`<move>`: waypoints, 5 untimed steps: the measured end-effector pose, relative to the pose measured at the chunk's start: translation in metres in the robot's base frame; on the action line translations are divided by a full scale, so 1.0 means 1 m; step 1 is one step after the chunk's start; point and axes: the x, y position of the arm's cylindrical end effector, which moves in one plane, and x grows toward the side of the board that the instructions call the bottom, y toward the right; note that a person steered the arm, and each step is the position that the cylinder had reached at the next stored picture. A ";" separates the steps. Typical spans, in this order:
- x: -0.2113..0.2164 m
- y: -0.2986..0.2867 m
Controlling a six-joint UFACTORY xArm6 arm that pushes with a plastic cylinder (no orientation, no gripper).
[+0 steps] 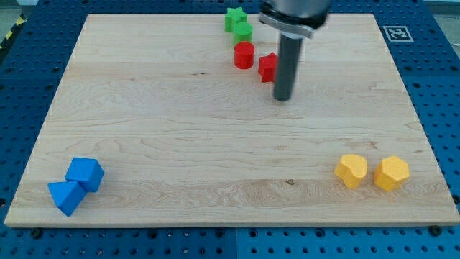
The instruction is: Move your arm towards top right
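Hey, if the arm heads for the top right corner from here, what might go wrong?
1. My tip sits just right of the partly hidden red block; any leftward drift could nudge it into the red cylinder.
2. The table just right of the board's top right corner carries a printed marker; overshooting may run the tip off the board.

- Wooden board is laid on blue pegboard table.
- Green star block, green cylinder, red cylinder, red block are clustered at the view's top.
- Blue cube and blue wedge are seen touching, bottom left.
- Two yellow blocks are placed bottom right, just beside each other.
- A printed marker tag is fixed at the top right corner.

One high view, angled down, whole board
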 end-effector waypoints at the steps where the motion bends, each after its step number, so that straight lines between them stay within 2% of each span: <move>1: -0.014 0.058; 2: -0.086 0.095; 4: -0.192 0.132; 5: -0.231 0.154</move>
